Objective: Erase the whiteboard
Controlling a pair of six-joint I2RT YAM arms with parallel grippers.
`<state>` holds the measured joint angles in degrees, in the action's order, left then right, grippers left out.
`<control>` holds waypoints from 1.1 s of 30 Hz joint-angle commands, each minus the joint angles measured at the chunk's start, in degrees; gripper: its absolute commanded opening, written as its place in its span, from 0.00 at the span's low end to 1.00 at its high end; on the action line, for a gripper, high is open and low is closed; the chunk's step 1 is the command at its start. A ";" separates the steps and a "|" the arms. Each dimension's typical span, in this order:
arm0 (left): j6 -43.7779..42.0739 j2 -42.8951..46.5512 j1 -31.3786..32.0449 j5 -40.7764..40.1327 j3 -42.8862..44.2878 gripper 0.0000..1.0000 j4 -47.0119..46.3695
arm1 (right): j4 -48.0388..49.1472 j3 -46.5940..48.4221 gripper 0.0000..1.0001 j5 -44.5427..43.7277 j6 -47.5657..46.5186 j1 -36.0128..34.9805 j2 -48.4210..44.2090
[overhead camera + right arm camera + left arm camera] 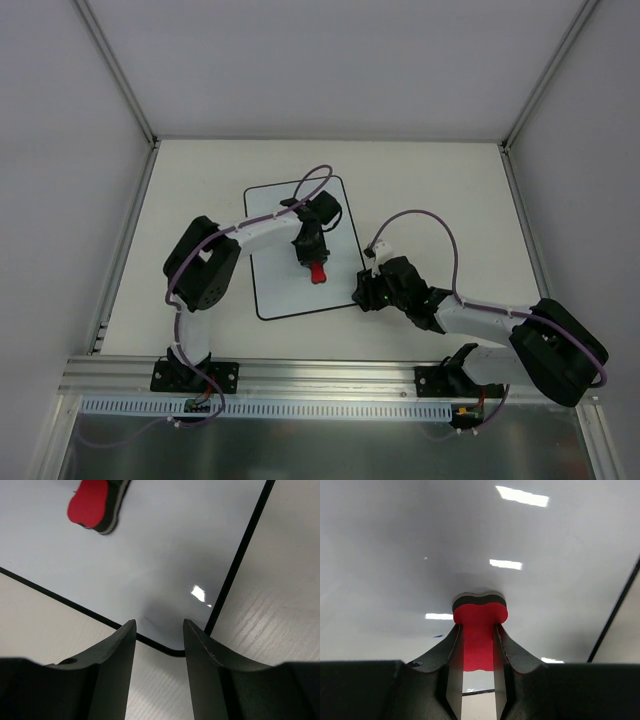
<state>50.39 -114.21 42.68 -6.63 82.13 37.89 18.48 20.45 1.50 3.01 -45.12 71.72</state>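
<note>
- Lying flat mid-table, the whiteboard (280,290) is touched by the red eraser (480,614), which is clenched in the left gripper (478,645).
- The right gripper (159,635) is held parted and empty over its near right corner.

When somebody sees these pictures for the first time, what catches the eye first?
The red eraser stands out most: the left hand is shut on it and holds it against the middle of the whiteboard. Next comes the right hand, open, poised over the whiteboard's near right corner.
</note>
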 commanded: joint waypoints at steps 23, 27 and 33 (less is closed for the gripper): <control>1.38 10.24 -8.31 -8.31 -18.15 0.00 6.67 | -6.44 -3.22 0.47 -0.18 1.04 0.12 1.14; 0.32 9.80 -8.05 -7.43 -13.84 0.00 6.76 | -6.79 -2.96 0.47 0.26 0.95 0.12 0.44; -3.80 15.24 -13.05 -8.75 -11.46 0.00 7.11 | -12.58 0.11 0.50 -1.14 -0.80 0.21 -4.91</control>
<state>50.11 -102.59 32.97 -12.25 68.75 41.82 15.88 20.03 1.91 3.36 -45.12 69.28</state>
